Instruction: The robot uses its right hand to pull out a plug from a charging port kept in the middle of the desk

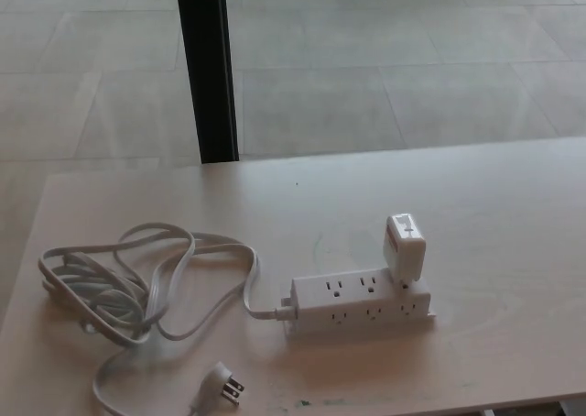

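**benchtop_dan:** head view, only one we get; neither robot hand shows anywhere in it, so there's no telling how far the fingers are spread or whether they've got hold of anything; my read is the reach hasn't started. The plug [405,246], a chunky white adapter cube, sits upright in the right-end socket of the power strip [359,303], roughly mid-desk, a bit right of centre and toward the near edge.

**gearhead_mo:** so how would you pull it?

**benchtop_dan:** right hand comes in from the right, straddles the cube, thumb on one side face and the two fingers on the other; grip low on the body, then pull straight up along the prongs, no twisting; the strip looks light and nothing pins it down, so I'd guess it lifts with the plug if the pull is slow or slanted. Stay off the strip's cord [137,279]; it loops in a loose tangle at the left, well apart from the cube, with its own pronged end [226,384] lying near the front edge.

**gearhead_mo:** and the surface?

**benchtop_dan:** pale wood-look desk [513,214], smooth, a few faint smudges near the front; likely slippery for the strip. Behind it, a grey tiled floor [366,77] and a black vertical post [207,68] rising past the far edge.
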You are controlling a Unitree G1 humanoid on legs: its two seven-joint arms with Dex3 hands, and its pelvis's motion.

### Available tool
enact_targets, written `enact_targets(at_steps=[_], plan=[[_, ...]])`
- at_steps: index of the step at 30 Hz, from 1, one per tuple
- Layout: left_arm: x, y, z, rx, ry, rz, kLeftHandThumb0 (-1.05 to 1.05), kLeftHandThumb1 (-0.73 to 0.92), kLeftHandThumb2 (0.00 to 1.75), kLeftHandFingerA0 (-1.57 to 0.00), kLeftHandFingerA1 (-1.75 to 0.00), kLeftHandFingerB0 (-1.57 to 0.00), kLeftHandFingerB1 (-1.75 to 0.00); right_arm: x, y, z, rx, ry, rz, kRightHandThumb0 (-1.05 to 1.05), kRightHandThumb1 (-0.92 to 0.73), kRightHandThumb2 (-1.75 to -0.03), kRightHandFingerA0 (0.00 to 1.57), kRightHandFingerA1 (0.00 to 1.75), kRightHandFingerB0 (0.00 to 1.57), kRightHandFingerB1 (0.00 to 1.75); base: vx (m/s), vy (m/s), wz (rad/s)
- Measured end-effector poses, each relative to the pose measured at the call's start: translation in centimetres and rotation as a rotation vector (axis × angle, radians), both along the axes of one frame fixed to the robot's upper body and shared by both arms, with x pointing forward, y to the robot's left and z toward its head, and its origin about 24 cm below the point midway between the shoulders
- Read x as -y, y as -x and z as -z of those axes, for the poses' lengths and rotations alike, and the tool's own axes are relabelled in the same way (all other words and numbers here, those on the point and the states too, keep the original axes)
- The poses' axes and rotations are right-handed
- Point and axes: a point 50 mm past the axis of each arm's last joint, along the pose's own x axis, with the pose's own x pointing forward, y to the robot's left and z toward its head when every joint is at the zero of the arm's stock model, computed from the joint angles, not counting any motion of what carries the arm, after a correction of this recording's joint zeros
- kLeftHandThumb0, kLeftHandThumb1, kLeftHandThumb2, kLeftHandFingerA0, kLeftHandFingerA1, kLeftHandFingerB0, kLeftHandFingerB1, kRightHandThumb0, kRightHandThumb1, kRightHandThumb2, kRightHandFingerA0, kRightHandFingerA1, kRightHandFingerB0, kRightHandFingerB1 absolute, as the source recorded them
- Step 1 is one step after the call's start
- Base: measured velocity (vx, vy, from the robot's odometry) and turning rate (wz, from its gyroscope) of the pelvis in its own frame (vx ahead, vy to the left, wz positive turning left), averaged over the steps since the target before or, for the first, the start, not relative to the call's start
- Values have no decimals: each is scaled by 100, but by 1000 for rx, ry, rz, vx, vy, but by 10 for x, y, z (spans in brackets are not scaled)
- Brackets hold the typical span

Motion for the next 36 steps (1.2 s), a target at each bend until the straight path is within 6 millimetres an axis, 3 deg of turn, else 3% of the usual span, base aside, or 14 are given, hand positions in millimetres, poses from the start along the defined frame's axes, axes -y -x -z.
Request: enact_targets(at_steps=[1, 2, 4, 7, 8, 10, 16, 20, 23, 26, 27, 32, 34, 36], plan=[[-2, 2, 0, 6, 6, -19, -76, 68, 86, -72, -66, -52, -54, 4, -2, -5, 37, 3, 10, -79, -49, -58, 93, 59, 48, 57, 0, 0, 0], [-3, 2, -1, 10, 6, -28, -72, 86, 66, -74, -59, -54, -45, 7, -5, -11, 66, 9, 10, -80, -44, -90, 90, 67, 42, 60, 0, 0, 0], [-5, 3, -3, 17, 5, -35, -72, 85, 66, -73, -57, -53, -44, 12, -20, -25, 142, 28, -14, -76, -55, -58, 92, 56, 43, 51, 0, 0, 0], [-5, 0, -4, 30, 8, -32, -71, 86, 66, -74, -58, -54, -44, 15, -50, -54, 264, 76, -86, -79, -57, -58, 94, 55, 43, 48, 0, 0, 0], [-5, 0, -3, 30, 8, -32, -72, 86, 66, -74, -59, -53, -45, 14, -58, -61, 293, 86, -105, -82, -44, -87, 98, 64, 44, 54, 0, 0, 0], [-5, 0, -3, 28, 9, -33, -71, 86, 65, -75, -59, -53, -45, 11, -75, -76, 358, 109, -149, -83, -55, -59, 103, 55, 50, 42, 0, 0, 0], [-5, 1, -3, 27, 14, -37, -72, 84, 65, -74, -59, -58, -49, -12, -139, -135, 592, 169, -307, -60, -61, -59, 87, 59, 35, 33, 0, 0, 0], [-5, 1, -3, 31, 17, -40, -77, 68, 87, -71, -65, -53, -55, -37, -175, -175, 719, 199, -431, -73, -50, -88, 81, 71, 28, 45, 0, 0, 0], [-5, 0, -3, 38, 19, -43, -70, 86, 66, -72, -57, -54, -45, -68, -204, -207, 800, 217, -568, -72, -59, -58, 89, 70, 34, 32, 0, 0, 0], [-5, -1, -3, 44, 22, -43, -70, 86, 66, -74, -58, -51, -43, -100, -223, -231, 842, 229, -704, -72, -49, -86, 91, 87, 22, 44, 0, 0, 0], [-5, -1, -3, 45, 23, -44, -71, 85, 66, -74, -58, -49, -43, -112, -229, -238, 850, 235, -758, -66, -59, -59, 95, 81, 31, 31, 0, 0, 0], [-5, -1, -3, 51, 26, -47, -71, 85, 65, -74, -60, -50, -44, -166, -248, -252, 823, 251, -983, -80, -50, -87, 94, 82, 28, 44, 0, 0, 0], [-5, -2, -3, 52, 26, -47, -71, 86, 66, -74, -59, -48, -42, -184, -254, -249, 794, 249, -1051, -71, -57, -58, 101, 83, 36, 32, 0, 0, 0], [-5, -2, -3, 52, 27, -46, -71, 86, 66, -76, -60, -49, -42, -204, -261, -243, 748, 241, -1122, -85, -50, -86, 99, 113, 31, 43, 0, 0, 0]])
